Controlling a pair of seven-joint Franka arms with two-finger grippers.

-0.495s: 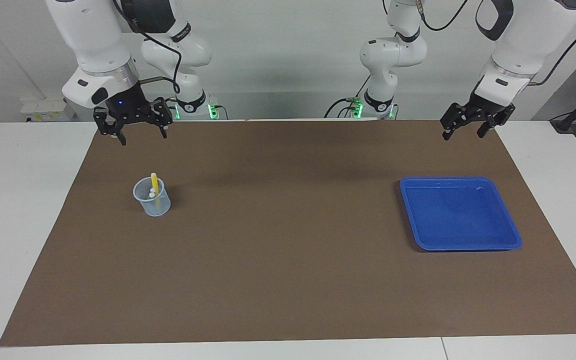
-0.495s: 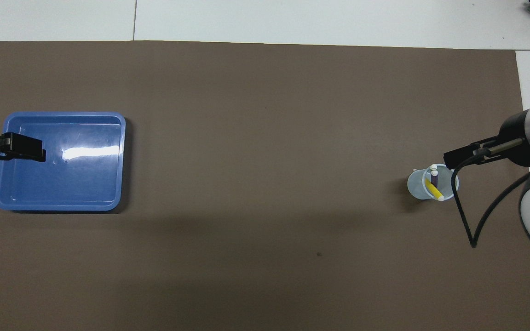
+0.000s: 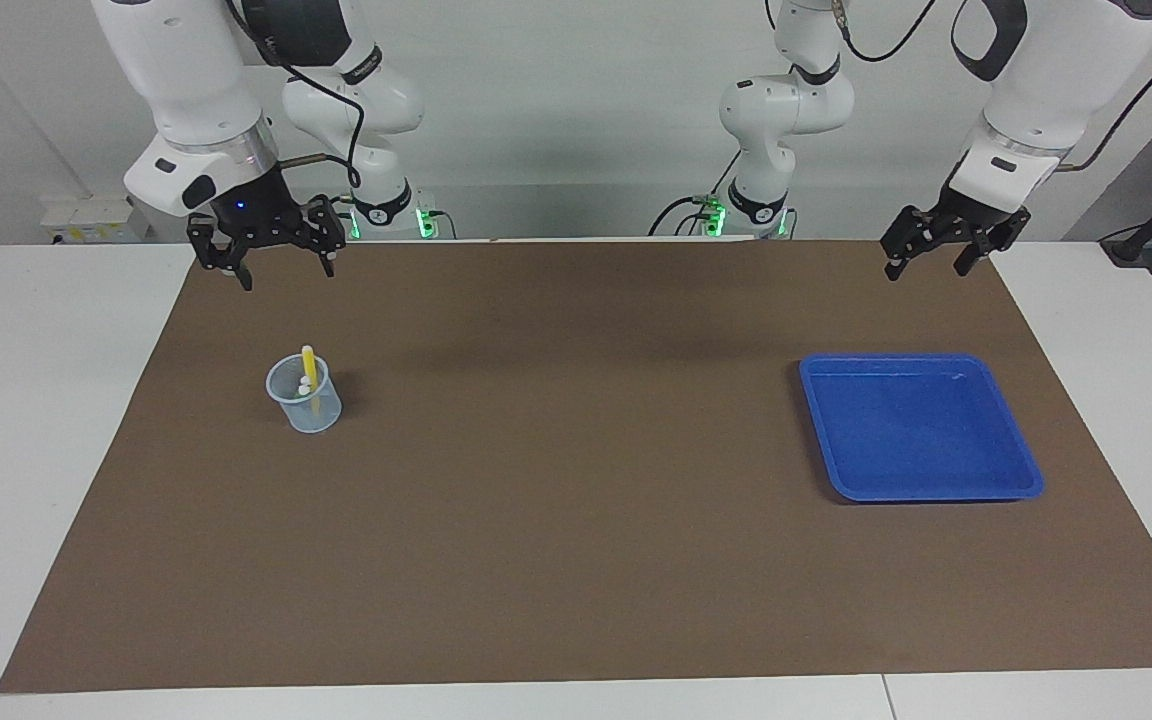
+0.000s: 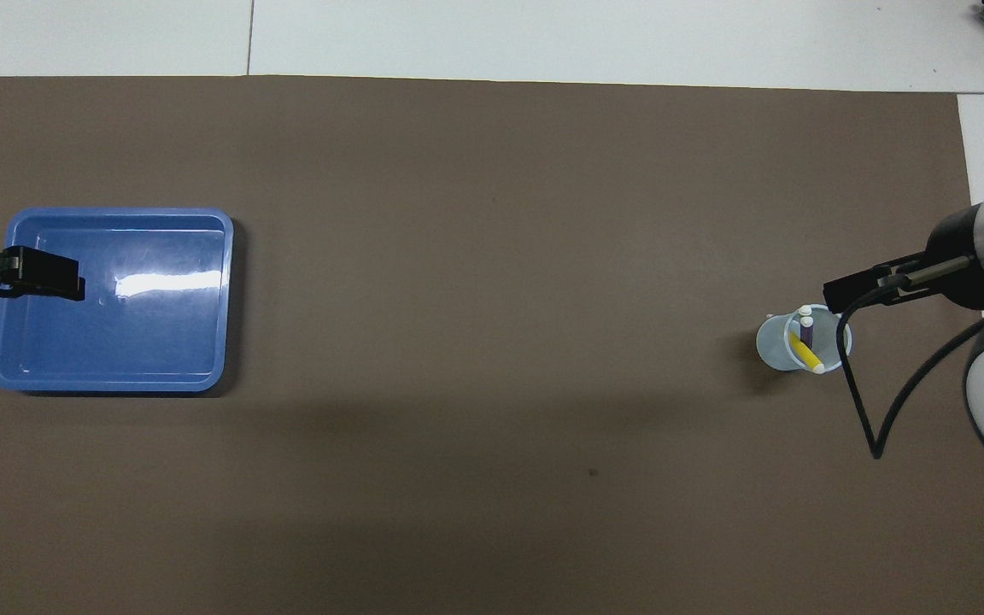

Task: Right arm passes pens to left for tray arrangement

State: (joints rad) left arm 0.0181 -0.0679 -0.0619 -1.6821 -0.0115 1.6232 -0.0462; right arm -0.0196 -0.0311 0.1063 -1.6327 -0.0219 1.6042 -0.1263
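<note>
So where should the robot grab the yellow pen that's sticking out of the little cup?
Best by its top end, coming straight down from above. The yellow pen leans in the clear cup with only that end poking above the rim, and the cup wall blocks its sides. The right hand, open, is up in the air near the cup.

The left end effector [image 3: 926, 253] has stayed still; the right arm's looping cable [image 4: 875, 427] has shifted a touch.

Obstacles: cup [image 3: 304, 405] holding pens [image 3: 308, 372], right arm's end; tray [image 3: 921, 428], left arm's end | Free room: open brown mat [image 3: 576, 480] between them, on counter [image 3: 46, 400].
</note>
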